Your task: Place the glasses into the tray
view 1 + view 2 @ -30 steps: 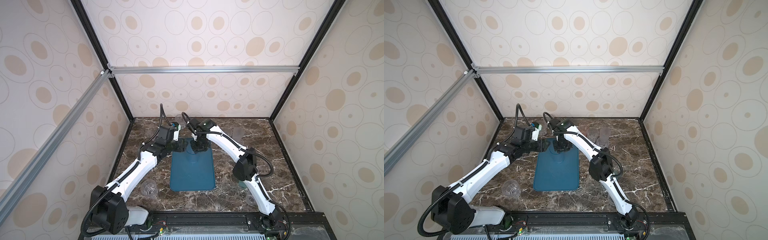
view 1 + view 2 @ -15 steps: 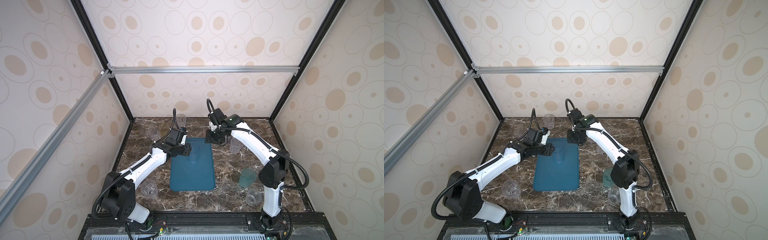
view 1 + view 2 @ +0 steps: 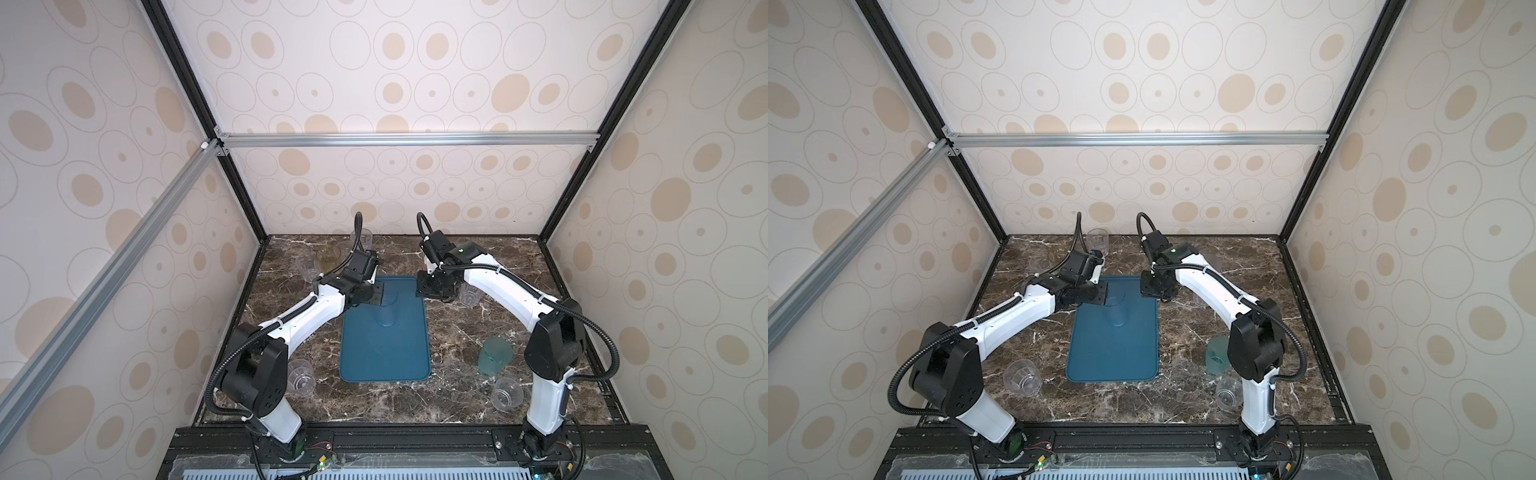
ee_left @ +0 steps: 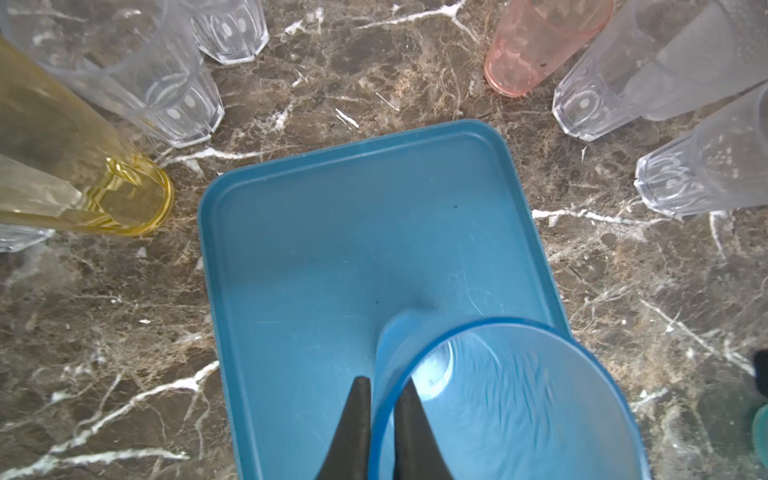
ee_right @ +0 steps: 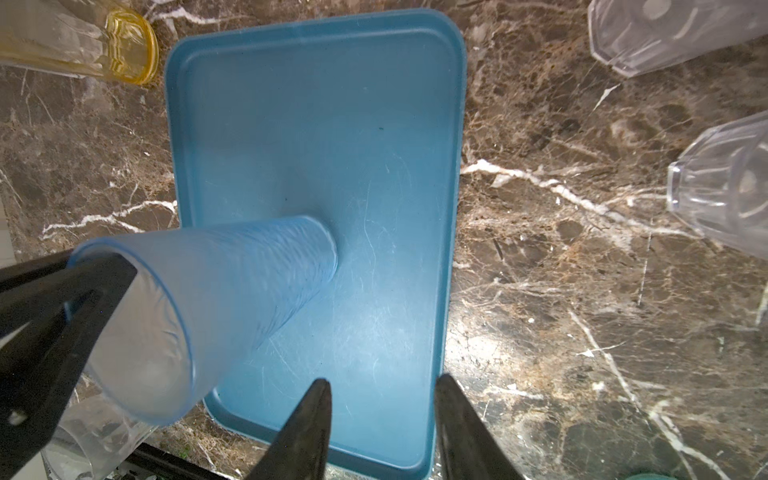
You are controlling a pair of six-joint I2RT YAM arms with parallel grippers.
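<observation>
A frosted blue glass (image 3: 386, 311) (image 3: 1117, 309) stands upright at the far end of the teal-blue tray (image 3: 384, 353) (image 3: 1113, 353), its base apparently on the tray floor. My left gripper (image 4: 384, 380) (image 3: 376, 297) is shut on this glass (image 4: 498, 395), one finger inside the rim and one outside. My right gripper (image 5: 382, 380) (image 3: 432, 289) hangs open and empty over the tray's (image 5: 332, 124) far right corner, apart from the blue glass (image 5: 232, 282).
Beyond the tray's (image 4: 332, 228) far end stand a yellow glass (image 4: 124, 199), a pink glass (image 4: 536, 45) and several clear faceted glasses (image 4: 178, 104). A teal-green glass (image 3: 494, 355) and a clear one (image 3: 506, 395) sit near right, another clear one (image 3: 301, 376) near left.
The left gripper has come over the tray's far end and closed on the blue glass's rim. The right gripper has drawn back from the blue glass to the tray's far right corner.
</observation>
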